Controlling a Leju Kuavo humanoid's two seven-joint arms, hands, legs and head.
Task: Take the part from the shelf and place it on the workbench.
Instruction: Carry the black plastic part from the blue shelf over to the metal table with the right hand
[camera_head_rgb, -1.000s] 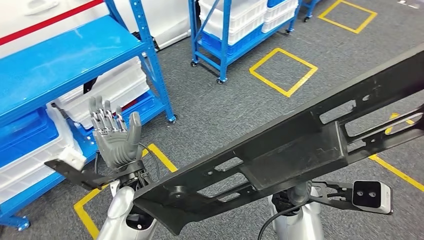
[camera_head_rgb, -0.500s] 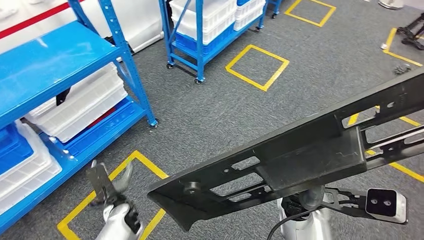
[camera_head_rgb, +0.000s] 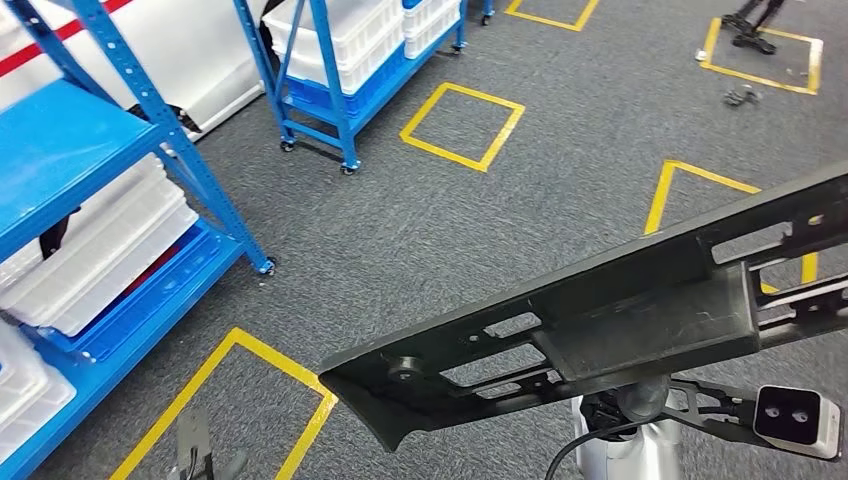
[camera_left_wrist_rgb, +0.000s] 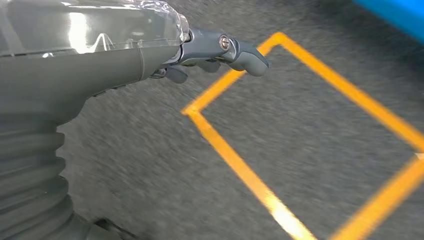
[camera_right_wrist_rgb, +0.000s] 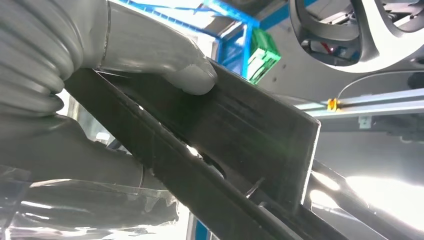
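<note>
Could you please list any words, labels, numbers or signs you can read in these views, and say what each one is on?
None can be read. The long black plastic part held by the right robot hand, the blue metal shelves and the white plastic bins show no lettering. The yellow taped squares on the grey carpet are plain outlines.

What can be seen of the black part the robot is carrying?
The part is a long, flat, matte black panel that looks like moulded plastic, with rectangular cutouts, small round holes and a raised rib along it. It is held above the grey floor, slanting up from a pointed near end toward the picture's right edge, which cuts it off. In the right wrist view the right hand grips it, thumb pressed on its face.
</note>
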